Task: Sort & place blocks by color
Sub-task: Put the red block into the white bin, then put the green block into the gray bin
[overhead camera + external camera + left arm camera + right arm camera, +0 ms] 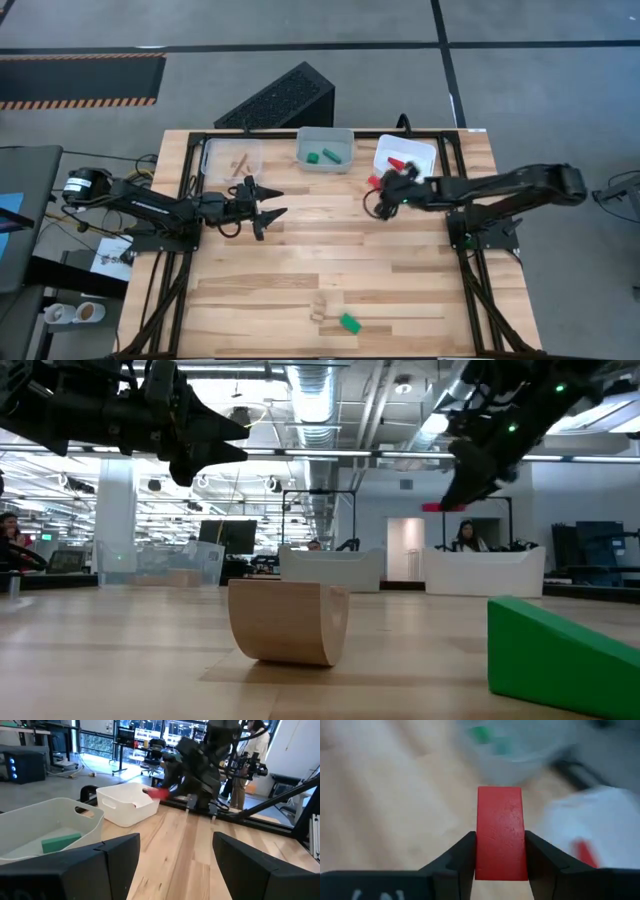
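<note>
Bright even overhead light, soft shadows, right wrist background blurred

Red block (500,832); green wedge (560,652); dark pincer (500,851).

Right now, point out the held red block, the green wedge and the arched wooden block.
red block (501,832), right wrist view, its front face.
green wedge (560,650), low view, sloped side.
arched wooden block (285,620), low view, front face.

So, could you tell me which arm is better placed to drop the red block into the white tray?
The right. Its gripper is shut on the red block beside the white tray, which holds another red piece. The left gripper is open, empty, near the wood tray.
</note>
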